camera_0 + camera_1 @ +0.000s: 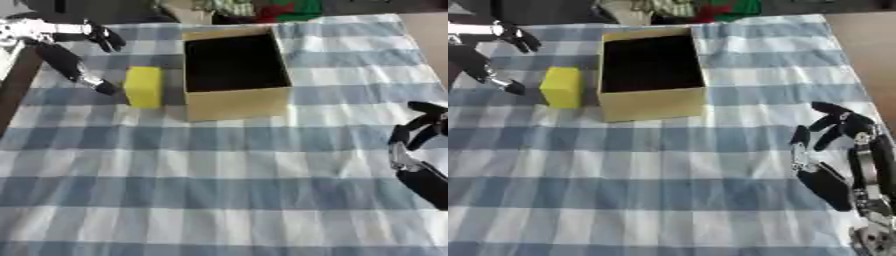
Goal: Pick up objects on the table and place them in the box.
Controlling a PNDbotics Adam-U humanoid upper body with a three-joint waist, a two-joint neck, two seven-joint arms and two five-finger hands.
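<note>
Left eye view shows a yellow block [143,87] standing on the blue-and-white checked tablecloth [219,200], just beside the left wall of an open cardboard box [236,102] whose dark inside appears to hold nothing. The left hand [70,47] comes in from the upper left corner with its fingers spread wide and straight; one long finger reaches down so that its tip lies just at the block's left face, while shorter fingers point off toward the box, and nothing is held. Whether that fingertip actually touches the block I cannot tell. The right hand [837,150] sits idle near the right edge, best seen in the right eye view, its fingers loosely curved and apart, holding nothing. The block looks like a sponge or a piece of foam (matte surface, softly rounded edges), so I judge it light and somewhat squashy, not fragile, and grippy rather than slippery. The sensible hold seems to be across its two broad side faces, near the middle of its height, with the thumb on one side and fingers on the other; a pinch near the top edge might let it swing or bend. Since it stands so close to the box wall, the finger on that side has little room.
</note>
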